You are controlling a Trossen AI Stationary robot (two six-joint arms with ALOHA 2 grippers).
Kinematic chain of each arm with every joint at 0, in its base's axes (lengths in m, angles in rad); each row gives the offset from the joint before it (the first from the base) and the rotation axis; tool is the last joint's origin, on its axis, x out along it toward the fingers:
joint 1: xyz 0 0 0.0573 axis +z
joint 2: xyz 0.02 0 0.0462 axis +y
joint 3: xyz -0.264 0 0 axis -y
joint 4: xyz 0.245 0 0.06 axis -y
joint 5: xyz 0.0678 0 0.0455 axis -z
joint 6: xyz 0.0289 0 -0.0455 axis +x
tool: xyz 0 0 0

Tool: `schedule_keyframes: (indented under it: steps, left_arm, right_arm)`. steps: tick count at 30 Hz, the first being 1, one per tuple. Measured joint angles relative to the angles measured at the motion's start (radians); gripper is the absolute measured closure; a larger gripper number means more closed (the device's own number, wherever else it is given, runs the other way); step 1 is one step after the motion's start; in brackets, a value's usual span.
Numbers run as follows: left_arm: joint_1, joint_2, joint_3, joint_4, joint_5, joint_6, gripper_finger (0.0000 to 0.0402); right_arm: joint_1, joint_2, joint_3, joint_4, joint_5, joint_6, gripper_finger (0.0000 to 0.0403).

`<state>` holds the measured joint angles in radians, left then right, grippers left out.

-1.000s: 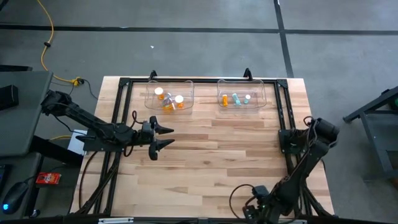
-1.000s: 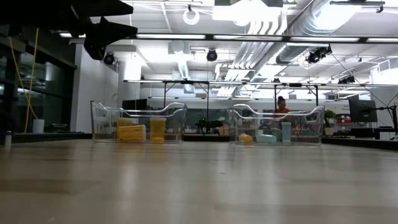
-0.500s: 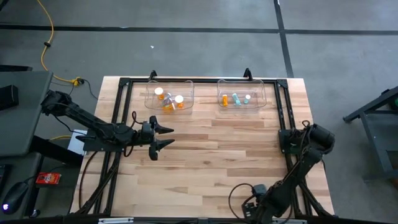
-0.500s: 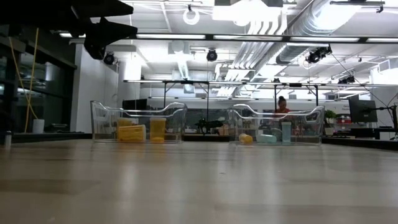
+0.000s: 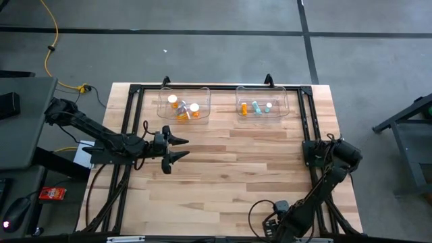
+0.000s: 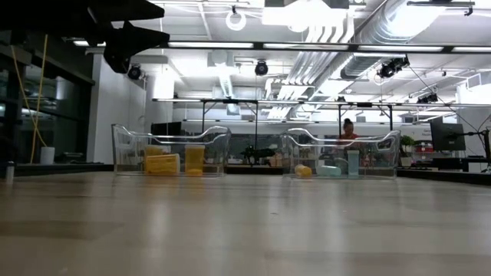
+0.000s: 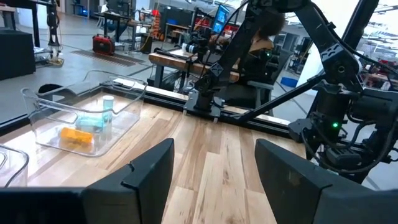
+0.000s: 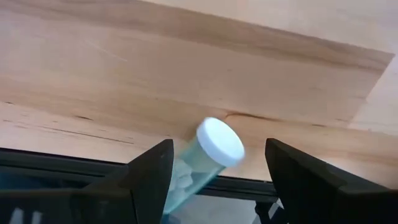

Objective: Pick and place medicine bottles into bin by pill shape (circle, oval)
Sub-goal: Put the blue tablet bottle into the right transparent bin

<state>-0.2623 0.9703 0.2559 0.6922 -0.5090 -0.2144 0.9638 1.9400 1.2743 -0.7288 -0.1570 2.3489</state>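
A pale teal medicine bottle [image 8: 208, 158] with a white cap [image 8: 220, 140] lies slanted against the black frame rail [image 8: 62, 163] at the table's near edge. My right gripper [image 8: 217, 152] points down over it, open, one finger on each side. The arm hides the bottle in the high view, where the right gripper [image 5: 321, 154] is by the rail. My left gripper [image 5: 179, 148] hangs open and level over the table's left half, holding nothing. The far left bin [image 5: 183, 106] holds orange bottles. The far right bin [image 5: 262, 106] holds an orange bottle [image 7: 77, 135] and teal ones [image 7: 107, 111].
A black frame [image 5: 216, 88] runs around the table, with rails along the left, right, near and far sides. Bare wood [image 5: 236, 169] lies between the two arms and in front of the bins. In the low view a person [image 6: 347, 130] shows far behind the table.
My right arm has sunk toward the table at the near rail and tipped to point more steeply down. The bins and their bottles have kept still.
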Motion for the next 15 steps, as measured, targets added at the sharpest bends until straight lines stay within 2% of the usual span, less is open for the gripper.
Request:
schedule_keyframes:
  steps: [7,15]
  left_arm:
    - [0.000,0.000,0.000,0.000,0.000,-0.001,0.0188]
    - [0.000,0.000,0.000,0.000,0.000,-0.002,0.0188]
  right_arm:
    - [-0.002,0.000,0.000,-0.008,0.028,-0.002,0.0167]
    - [-0.004,0.000,0.000,-0.016,0.028,-0.001,0.0235]
